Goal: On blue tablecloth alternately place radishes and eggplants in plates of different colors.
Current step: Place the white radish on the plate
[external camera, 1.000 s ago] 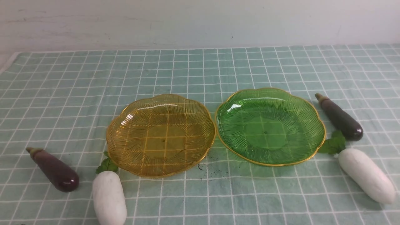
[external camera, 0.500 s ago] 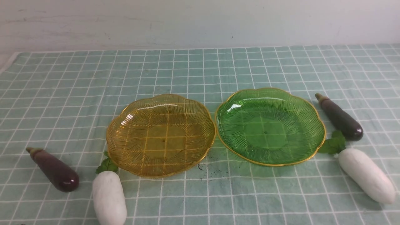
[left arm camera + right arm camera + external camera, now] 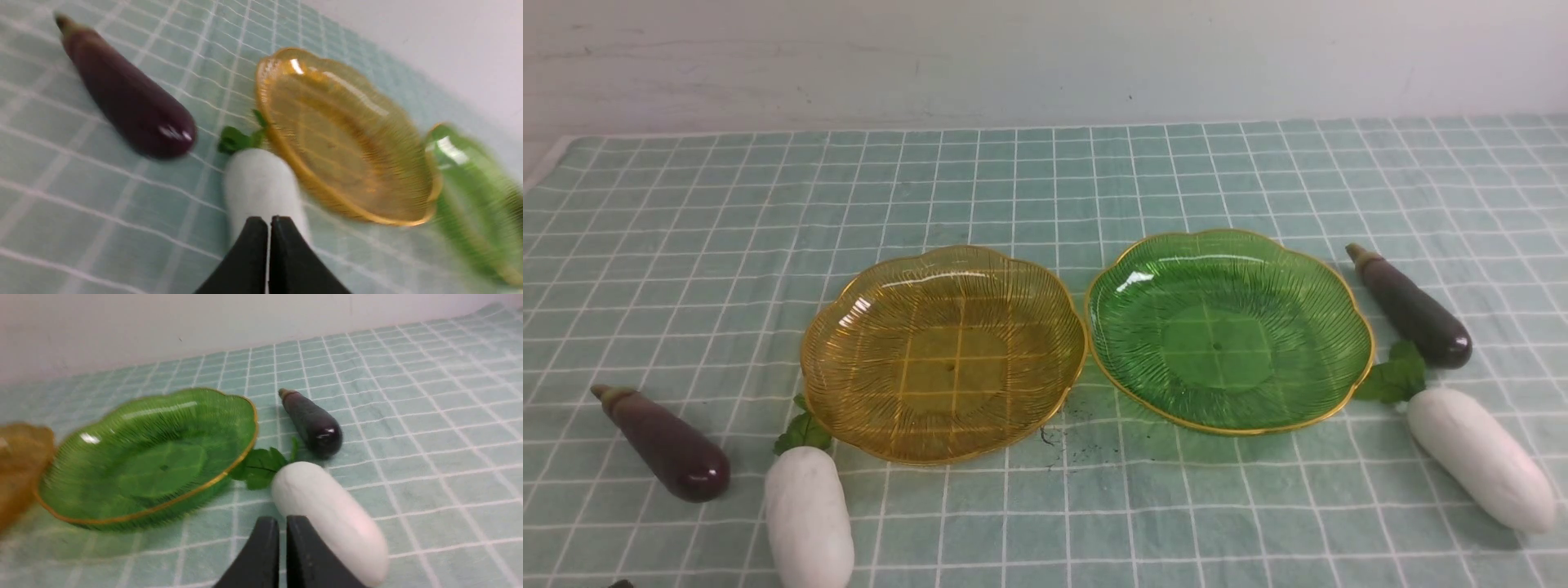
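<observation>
So here's the setup as I see it. The tablecloth [image 3: 686, 204], pale blue with a white grid, covers the table right up to the wall [image 3: 1045, 57] along the far edge. Two scalloped plates with gold rims sit side by side around the middle. The amber plate [image 3: 943, 355] is on the left and the green plate [image 3: 1229, 331] on the right, with their rims as good as touching.

All four veggies are lying on the cloth, outside the plates. Toward the near-left corner there's the left eggplant [image 3: 662, 443], stem end pointing off to the far left. Just beside it is the left radish [image 3: 809, 516], its leaves tucked against the near rim of the amber plate. Over by the right edge, the right eggplant [image 3: 1411, 308] lies near the green plate's right rim, stem end pointing away. The right radish [image 3: 1480, 459] sits just nearer than it, with its leaves up against the green plate's rim and close to the eggplant's round end.

The left gripper [image 3: 268, 228] hangs back in front of the left radish, jaws pressed flat against each other. That wrist shot is pretty smeared, but the tips are held up clear of the radish. The right gripper [image 3: 282, 528] sits by the near end of the right radish, jaws drawn together with only a thin slit showing.
</observation>
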Available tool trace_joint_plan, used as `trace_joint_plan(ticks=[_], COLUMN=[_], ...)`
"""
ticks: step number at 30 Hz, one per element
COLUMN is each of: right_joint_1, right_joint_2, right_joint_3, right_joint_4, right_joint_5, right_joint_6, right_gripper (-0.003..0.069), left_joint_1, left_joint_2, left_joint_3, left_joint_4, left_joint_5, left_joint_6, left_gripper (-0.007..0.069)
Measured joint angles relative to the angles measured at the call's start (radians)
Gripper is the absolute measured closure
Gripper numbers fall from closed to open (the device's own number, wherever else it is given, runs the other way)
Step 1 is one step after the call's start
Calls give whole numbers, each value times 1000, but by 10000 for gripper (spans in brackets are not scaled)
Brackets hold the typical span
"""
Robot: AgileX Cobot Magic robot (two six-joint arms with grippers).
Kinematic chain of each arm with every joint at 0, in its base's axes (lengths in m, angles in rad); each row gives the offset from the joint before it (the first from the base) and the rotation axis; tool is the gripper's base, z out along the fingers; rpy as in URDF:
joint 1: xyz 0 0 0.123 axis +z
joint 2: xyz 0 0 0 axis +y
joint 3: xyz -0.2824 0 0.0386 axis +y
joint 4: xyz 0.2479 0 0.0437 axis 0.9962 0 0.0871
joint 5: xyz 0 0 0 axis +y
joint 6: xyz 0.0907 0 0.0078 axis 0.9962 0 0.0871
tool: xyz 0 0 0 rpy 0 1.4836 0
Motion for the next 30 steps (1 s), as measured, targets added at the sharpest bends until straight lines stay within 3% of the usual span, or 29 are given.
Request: trace_joint_plan(ticks=[1, 3, 6, 9, 16, 19, 21, 23, 25, 30], right_joint_1=[0, 0, 0, 0, 0, 0, 0, 0, 0, 0], right_joint_2=[0, 0, 0, 0, 0, 0, 6, 24, 141, 384], right_joint_3=[0, 0, 0, 0, -2, -49, -181, -227, -350, -450], right_joint_4=[28, 209, 316, 396, 439, 437, 387, 356, 220, 23], right_joint_5=[-1, -10, -12, -16, -21, 4, 60, 90, 208, 409], right_joint_6=[11, 64, 78, 83, 55, 6, -85, -109, -148, -158], right_gripper=[639, 639, 639, 639, 639, 639, 639, 639, 639, 639], left_joint_1=[0, 0, 0, 0, 0, 0, 0, 0, 0, 0], left_joint_2=[0, 0, 0, 0, 0, 0, 0, 0, 9, 151], left_joint_3=[0, 0, 0, 0, 0, -10, -79, -117, -192, -276], left_joint_4=[-37, -263, -387, -439, -547, -579, -592, -595, -598, -586], left_joint_5=[0, -11, -26, -41, -116, -125, -115, -100, -44, 141], left_joint_6=[-10, -107, -121, -119, -91, -29, 129, 214, 350, 494], left_gripper=[632, 632, 632, 632, 632, 632, 632, 632, 632, 632])
